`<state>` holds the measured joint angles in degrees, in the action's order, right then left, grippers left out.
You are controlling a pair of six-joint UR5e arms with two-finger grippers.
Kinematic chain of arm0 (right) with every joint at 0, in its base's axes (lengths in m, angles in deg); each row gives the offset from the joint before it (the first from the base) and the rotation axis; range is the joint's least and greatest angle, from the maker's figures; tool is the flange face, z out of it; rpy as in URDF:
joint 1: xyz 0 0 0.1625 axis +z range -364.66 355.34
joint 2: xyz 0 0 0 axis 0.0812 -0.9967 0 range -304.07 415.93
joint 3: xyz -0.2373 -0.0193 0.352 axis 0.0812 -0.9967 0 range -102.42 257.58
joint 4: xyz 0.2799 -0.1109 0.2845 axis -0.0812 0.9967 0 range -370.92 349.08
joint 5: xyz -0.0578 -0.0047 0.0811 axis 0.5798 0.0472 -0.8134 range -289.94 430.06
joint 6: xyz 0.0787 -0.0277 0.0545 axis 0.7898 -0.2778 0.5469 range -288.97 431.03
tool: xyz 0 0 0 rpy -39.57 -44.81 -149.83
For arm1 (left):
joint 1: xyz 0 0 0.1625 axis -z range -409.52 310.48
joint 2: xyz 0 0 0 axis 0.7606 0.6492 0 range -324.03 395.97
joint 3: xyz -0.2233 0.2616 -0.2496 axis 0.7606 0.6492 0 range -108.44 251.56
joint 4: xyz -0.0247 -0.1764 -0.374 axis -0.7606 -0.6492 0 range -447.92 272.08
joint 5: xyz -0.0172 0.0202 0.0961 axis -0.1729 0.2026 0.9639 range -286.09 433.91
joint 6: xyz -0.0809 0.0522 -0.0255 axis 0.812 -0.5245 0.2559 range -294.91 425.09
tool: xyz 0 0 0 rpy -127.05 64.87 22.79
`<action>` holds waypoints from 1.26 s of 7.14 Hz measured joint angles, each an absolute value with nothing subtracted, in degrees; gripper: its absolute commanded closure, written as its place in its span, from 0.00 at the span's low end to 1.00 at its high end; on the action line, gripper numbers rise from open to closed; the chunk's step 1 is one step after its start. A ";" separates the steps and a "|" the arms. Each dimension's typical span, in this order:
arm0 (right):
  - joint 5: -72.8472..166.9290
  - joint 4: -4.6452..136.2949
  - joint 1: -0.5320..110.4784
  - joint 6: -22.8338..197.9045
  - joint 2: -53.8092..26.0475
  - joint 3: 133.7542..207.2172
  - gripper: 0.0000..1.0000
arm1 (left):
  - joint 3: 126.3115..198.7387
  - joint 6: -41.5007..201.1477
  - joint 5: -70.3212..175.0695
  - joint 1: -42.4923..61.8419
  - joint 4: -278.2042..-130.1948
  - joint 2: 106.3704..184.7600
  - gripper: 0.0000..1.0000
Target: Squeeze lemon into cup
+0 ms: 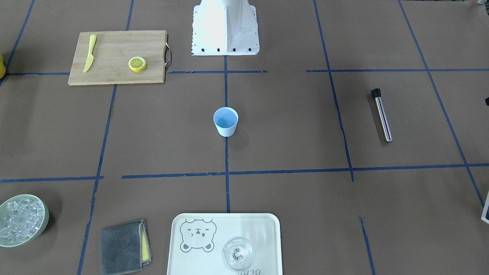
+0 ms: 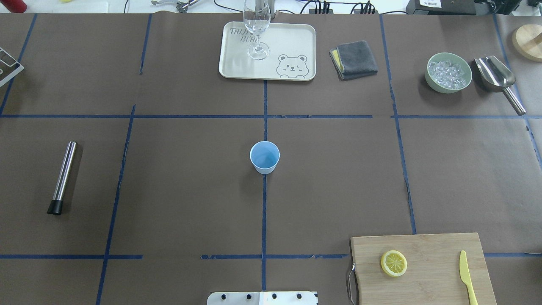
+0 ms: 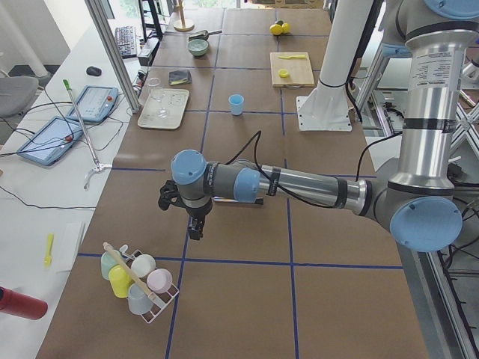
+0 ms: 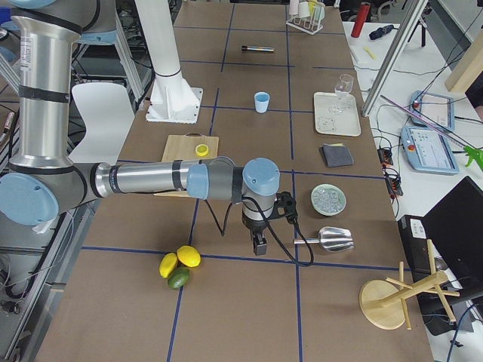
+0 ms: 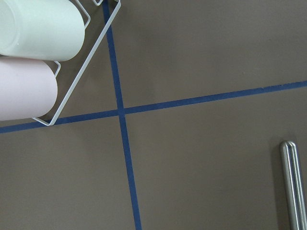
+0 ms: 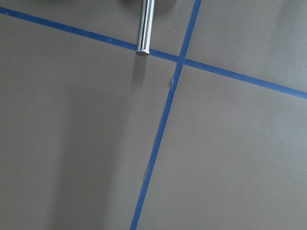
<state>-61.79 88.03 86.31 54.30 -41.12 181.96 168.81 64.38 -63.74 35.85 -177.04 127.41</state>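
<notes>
lemon (image 2: 394,263) slice flat, blue cup (image 2: 264,157) upright, ctr

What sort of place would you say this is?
Probably a robotics lab staged as a drinks station: table gridded with blue tape, tablets beside it, and a lemon slice on a cutting board.

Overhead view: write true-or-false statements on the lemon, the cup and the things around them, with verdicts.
1. The lemon lies on the board. True.
2. The knife lies on that board, apart from the lemon. True.
3. The cup stands on the tray. False: it stands on the table; the tray bears only the glass.
4. The cup holds a lemon slice. False: it looks empty.
5. The bowl holds ice. True.
</notes>
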 measured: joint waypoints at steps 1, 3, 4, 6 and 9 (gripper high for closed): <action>-61.31 88.72 86.58 53.70 -40.85 182.11 0.00 | 169.11 64.29 -63.73 35.85 -177.05 127.53 0.00; -61.79 88.62 86.63 53.73 -40.75 182.13 0.00 | 170.95 64.43 -63.81 35.90 -177.19 127.38 0.00; -62.85 88.46 86.58 54.07 -40.88 182.12 0.00 | 171.75 64.37 -64.14 35.89 -177.30 126.62 0.00; -69.37 88.04 85.29 54.63 -41.47 182.14 0.00 | 172.54 64.57 -64.08 35.78 -177.32 125.72 0.00; -77.64 85.75 74.42 68.66 -42.43 188.92 0.00 | 172.50 64.34 -64.32 35.32 -181.96 124.45 0.00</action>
<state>-77.64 85.75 74.42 68.66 -42.43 188.92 172.50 64.34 -64.32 35.32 -181.96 124.45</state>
